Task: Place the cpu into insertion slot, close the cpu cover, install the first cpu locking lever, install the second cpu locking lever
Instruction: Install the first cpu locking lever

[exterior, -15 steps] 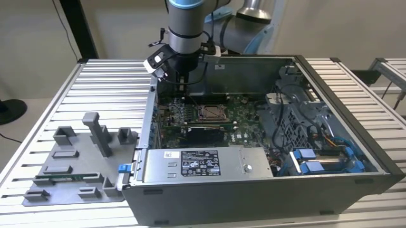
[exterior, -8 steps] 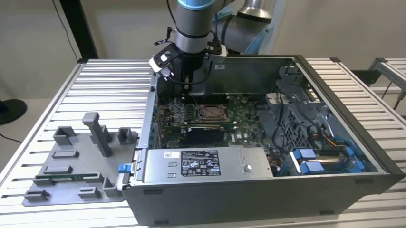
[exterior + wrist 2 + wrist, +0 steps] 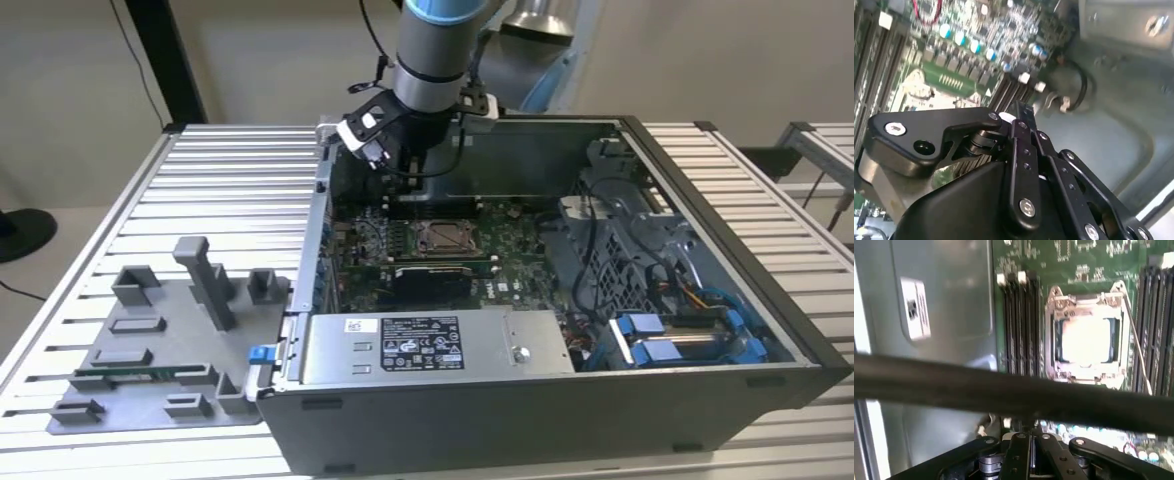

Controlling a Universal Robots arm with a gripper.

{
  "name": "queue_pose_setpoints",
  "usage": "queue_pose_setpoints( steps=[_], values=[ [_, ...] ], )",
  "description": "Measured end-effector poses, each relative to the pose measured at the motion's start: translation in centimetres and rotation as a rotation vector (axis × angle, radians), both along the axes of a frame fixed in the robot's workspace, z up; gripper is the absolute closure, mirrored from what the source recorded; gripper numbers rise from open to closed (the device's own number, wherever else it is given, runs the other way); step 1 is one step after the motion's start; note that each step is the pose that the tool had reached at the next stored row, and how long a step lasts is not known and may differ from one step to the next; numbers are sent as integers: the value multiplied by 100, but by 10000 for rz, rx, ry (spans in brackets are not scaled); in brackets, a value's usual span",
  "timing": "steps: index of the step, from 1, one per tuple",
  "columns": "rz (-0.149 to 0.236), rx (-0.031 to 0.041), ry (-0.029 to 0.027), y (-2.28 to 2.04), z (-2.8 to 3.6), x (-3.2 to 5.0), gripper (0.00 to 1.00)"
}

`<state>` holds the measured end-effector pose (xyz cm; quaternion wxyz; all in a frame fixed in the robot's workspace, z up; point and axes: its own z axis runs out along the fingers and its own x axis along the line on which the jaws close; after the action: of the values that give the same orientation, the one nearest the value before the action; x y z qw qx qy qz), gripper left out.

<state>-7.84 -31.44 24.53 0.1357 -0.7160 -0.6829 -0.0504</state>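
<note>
Ribbed metal table (image 3: 214, 180) bears the grey case (image 3: 534, 410); black gripper (image 3: 1020, 110), closed and empty, hangs near square silvery cpu (image 3: 1086, 340).

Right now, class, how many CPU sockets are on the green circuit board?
1: the insertion slot, mid-board in the exterior view. The case hides some of the circuit board.

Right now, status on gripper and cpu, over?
Gripper shut, empty, over the board, clear of the insertion slot. Cpu seated, cpu cover down around it. Lever wire alongside; latched or not, cannot tell.
</note>
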Motion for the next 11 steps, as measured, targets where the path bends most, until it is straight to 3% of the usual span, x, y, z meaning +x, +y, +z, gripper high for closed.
queue_pose_setpoints(
  steps=[3, 7, 11],
  values=[
    [0, 55, 69, 0, 0, 122, 100],
    [0, 71, 181, -2, 0, 278, 100],
    [-1, 72, 217, -1, 0, 291, 100]
  ],
)
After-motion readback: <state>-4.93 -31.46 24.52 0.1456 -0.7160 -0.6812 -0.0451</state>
